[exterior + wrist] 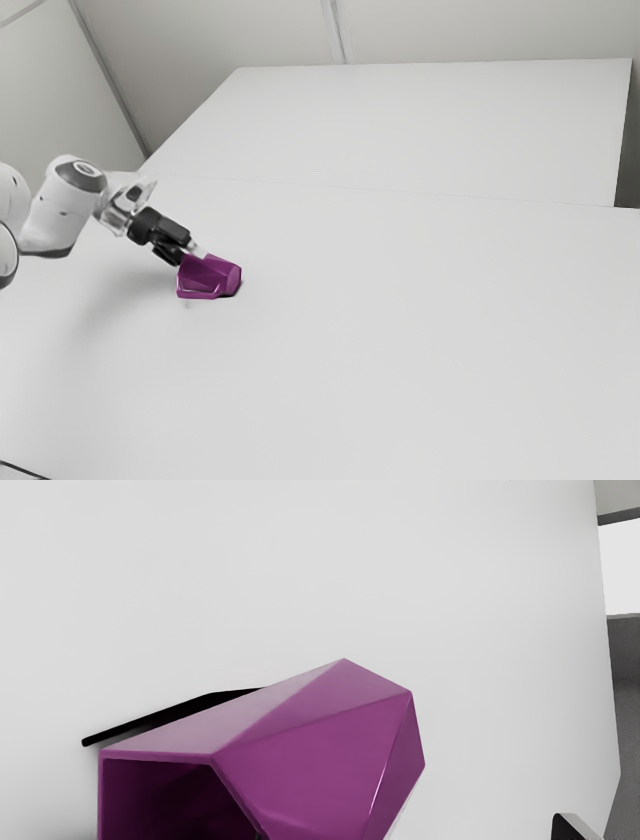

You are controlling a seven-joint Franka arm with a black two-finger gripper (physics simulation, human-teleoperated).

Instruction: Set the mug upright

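Just ahead of the gripper [189, 253]: purple faceted mug [208, 277], on its side on the white table [400, 350], mouth toward the tool. Fingers [570, 829] apart. Mug interior dark, contents hard to make out.

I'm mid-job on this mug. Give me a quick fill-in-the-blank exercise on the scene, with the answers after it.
1. The mug is coloured ____.
2. It lies on its ____ on the table.
3. In the exterior view, the gripper is at the mug's open end, while the closed base points to that view's ____.
4. To meet the task, the mug must be set ____.

Missing words: purple; side; right; upright.
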